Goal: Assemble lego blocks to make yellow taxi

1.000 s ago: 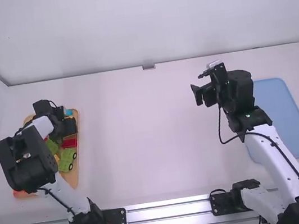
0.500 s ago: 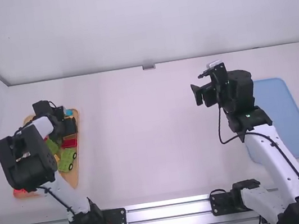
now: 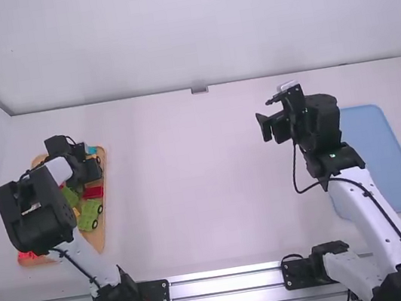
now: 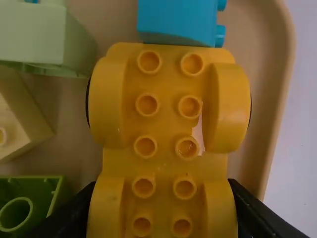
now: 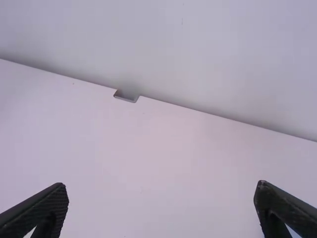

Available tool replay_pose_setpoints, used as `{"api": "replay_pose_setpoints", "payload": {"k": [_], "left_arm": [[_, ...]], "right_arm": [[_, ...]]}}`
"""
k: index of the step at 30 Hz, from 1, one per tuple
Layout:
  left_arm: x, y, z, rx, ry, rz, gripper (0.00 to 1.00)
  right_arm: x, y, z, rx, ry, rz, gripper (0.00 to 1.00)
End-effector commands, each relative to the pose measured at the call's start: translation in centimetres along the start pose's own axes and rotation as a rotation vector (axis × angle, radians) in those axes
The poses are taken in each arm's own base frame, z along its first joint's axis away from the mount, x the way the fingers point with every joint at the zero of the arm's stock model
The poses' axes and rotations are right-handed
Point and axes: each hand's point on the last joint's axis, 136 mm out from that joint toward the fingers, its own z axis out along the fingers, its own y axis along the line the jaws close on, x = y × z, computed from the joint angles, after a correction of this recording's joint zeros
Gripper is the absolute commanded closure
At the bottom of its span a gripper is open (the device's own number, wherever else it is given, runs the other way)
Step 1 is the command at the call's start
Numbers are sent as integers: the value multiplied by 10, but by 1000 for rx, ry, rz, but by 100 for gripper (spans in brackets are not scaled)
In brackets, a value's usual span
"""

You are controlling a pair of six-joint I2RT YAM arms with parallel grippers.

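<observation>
High view: at the frame's left, the left gripper holds the yellow wheeled base between its fingers, over the tan tray. The red block and green wheeled block lie in that tray. Right of centre, the right gripper is wide and holds nothing, near the blue tray.

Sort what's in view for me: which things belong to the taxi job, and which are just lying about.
For the taxi:
yellow wheeled base, between the fingers of the left hand
tan tray of blocks
pale yellow block, perhaps

Probably just lying about:
light blue block
red block
green wheeled block
blue tray, unless the build goes there
</observation>
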Motion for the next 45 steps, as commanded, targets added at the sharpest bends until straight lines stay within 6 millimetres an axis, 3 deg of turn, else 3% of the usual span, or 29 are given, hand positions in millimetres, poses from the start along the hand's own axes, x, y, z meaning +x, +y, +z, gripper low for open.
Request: {"api": "replay_pose_setpoints", "payload": {"k": [1, 7, 10, 13, 15, 20, 23, 24, 28, 31, 35, 45], "left_arm": [[9, -1, 2, 11, 29, -31, 66], [-1, -15, -29, 28, 21, 39, 71], [-8, -38, -50, 56, -5, 155, 78], [-7, -87, -68, 167, -22, 385, 83], [-2, -108, -74, 209, -15, 485, 83], [33, -195, -90, 336, 40, 911, 75], [53, -240, -95, 378, 33, 1118, 77], [67, -264, -100, 415, 24, 1251, 80], [104, -313, -109, 488, 2, 1523, 83], [124, -342, -110, 521, -17, 1614, 83], [138, -354, -98, 530, 4, 1647, 84], [152, -346, -76, 541, 73, 1635, 91]], "right_arm": [[-18, -2, -3, 2, -37, 0, 1], [-17, -1, -3, -1, -33, -1, 1], [-14, -1, -3, -2, -21, 2, 1], [-13, -1, -3, -3, -14, 4, 1], [-13, -1, -3, -3, -14, 3, 1], [-12, -1, -3, -4, -13, 4, 1], [-12, 0, -3, -5, -11, 4, 1], [-12, 0, -3, -5, -11, 4, 1], [-12, 2, -4, -16, -11, 5, 1], [-14, 9, -6, -56, -23, 3, 1], [-18, 14, -8, -81, -37, 0, 1], [-23, 14, -23, -75, -51, -10, 1]]}}
